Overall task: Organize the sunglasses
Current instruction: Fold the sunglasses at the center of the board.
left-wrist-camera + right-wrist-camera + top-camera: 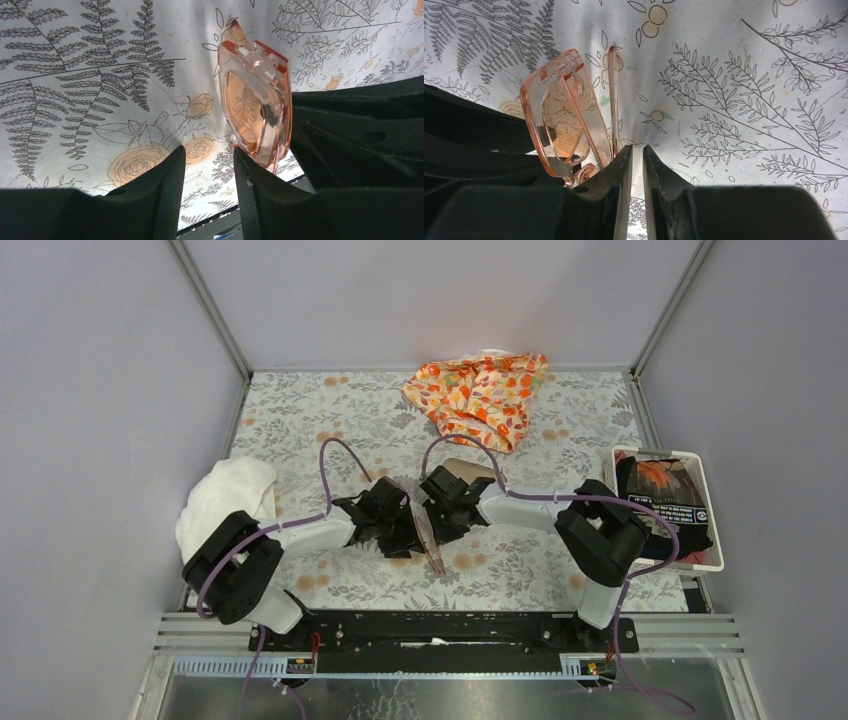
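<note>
The sunglasses (430,540) have a thin translucent orange-pink frame and stand on edge on the floral tablecloth, squeezed between my two grippers. One slim arm trails toward the near edge. In the left wrist view the sunglasses (257,105) sit outside my left gripper (207,150), against the outer side of its right finger. The left jaws are open and only cloth shows between them. In the right wrist view the sunglasses (561,110) lean against the outer side of the left finger of my right gripper (637,147). The right jaws stand a narrow slit apart with nothing in it.
An orange floral cloth (480,395) lies bunched at the back. A white towel (225,495) sits at the left edge. A tan case (468,469) lies just behind the right gripper. At the right edge a white bin (660,451) holds a dark packet (665,500).
</note>
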Controlling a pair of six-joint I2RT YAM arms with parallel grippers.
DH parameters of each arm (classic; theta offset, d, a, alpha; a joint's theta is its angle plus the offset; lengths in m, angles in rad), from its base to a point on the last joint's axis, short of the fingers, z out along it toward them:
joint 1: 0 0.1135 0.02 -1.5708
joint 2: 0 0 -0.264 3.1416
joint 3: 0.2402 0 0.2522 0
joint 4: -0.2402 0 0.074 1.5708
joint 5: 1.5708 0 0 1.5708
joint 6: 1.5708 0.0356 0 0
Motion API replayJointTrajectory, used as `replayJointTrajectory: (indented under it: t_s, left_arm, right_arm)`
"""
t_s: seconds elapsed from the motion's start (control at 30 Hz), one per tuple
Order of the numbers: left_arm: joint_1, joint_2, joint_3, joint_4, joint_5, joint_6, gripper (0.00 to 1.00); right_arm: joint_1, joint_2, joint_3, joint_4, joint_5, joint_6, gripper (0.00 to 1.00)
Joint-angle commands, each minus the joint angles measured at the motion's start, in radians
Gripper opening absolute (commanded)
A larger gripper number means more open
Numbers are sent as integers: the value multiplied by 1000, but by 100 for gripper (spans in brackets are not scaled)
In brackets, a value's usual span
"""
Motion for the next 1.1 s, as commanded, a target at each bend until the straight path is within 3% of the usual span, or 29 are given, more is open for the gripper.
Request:
replayJointTrajectory:
  t_s: [0.0, 0.23, 0.77, 0.87, 1.0, 1.07]
  left_arm:
    - [-7, 4, 4, 65, -31, 3, 46]
    - [-7, -26, -16, 51, -36, 6, 46]
    - [-7, -71, 15, -40, -82, 44, 46]
    - [-4, -99, 28, -92, -121, 51, 46]
    - [21, -113, 21, -78, -114, 62, 46]
    - [31, -95, 18, -65, -98, 65, 46]
  right_arm:
    - [33, -45, 8, -1, 10, 23, 22]
    - [22, -64, -7, -39, 83, 1, 30]
    - [-47, -227, -52, -78, 150, -9, 35]
    - [-47, -284, -66, -31, 94, -6, 41]
    - [-32, -323, -91, 72, -47, -3, 61]
    - [-11, -305, -80, 67, -45, -11, 64]
